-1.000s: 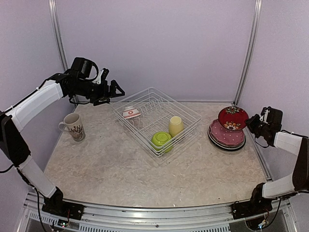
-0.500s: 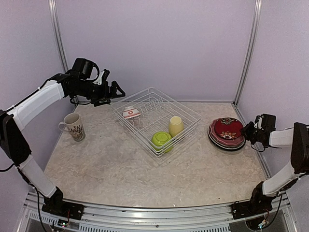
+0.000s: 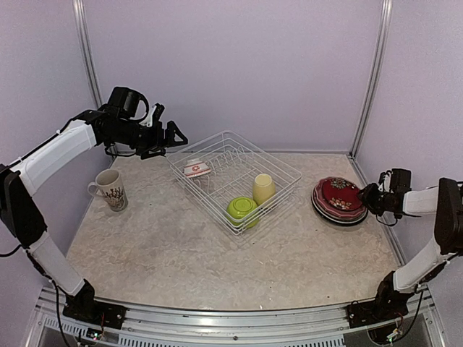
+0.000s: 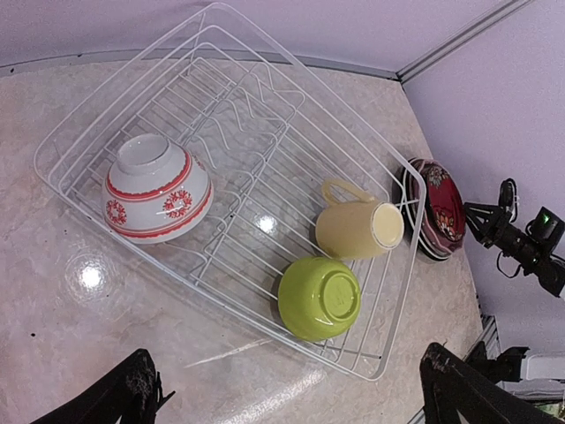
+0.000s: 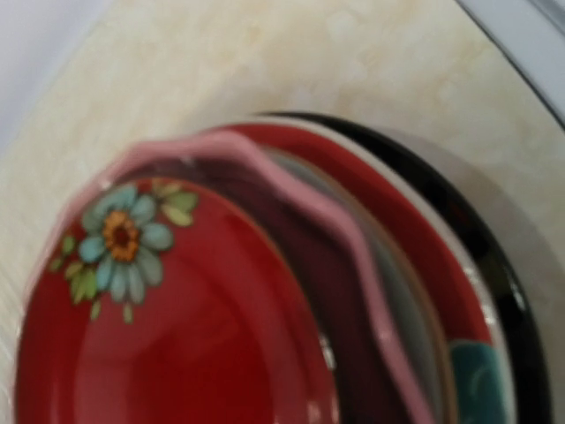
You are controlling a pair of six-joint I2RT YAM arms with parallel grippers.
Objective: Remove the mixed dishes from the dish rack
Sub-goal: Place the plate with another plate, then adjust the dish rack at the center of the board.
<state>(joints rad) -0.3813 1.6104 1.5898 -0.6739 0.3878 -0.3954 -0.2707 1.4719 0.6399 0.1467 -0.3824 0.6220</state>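
Although the top external view takes in both arms, it leaves the right gripper too small to read, and the right wrist view, pressed close to the plates, shows none of its own fingers. Even so, that gripper is partly open and opening, though whether it touches the stack cannot be told.

The close view does sort the layers. A glossy red plate with a pale blue flower lies on top, a pink scalloped plate lies under it, a teal patch shows lower down, and a dark plate sits at the bottom.

The left wrist view looks down into the square white wire dish rack. A small red-and-white bowl sits below and just ahead of the left gripper. A lime green bowl, turned base-up, and a pale yellow cup lie farther ahead, touching each other.

The rack sits diagonally on the marbled surface, with bare room toward the arm bases. The stack sits close to the right edge. A patterned cream mug stands below the left gripper, outside the rack near the left edge.

The left gripper hovers above the rack's far-left corner, spread wide and empty.
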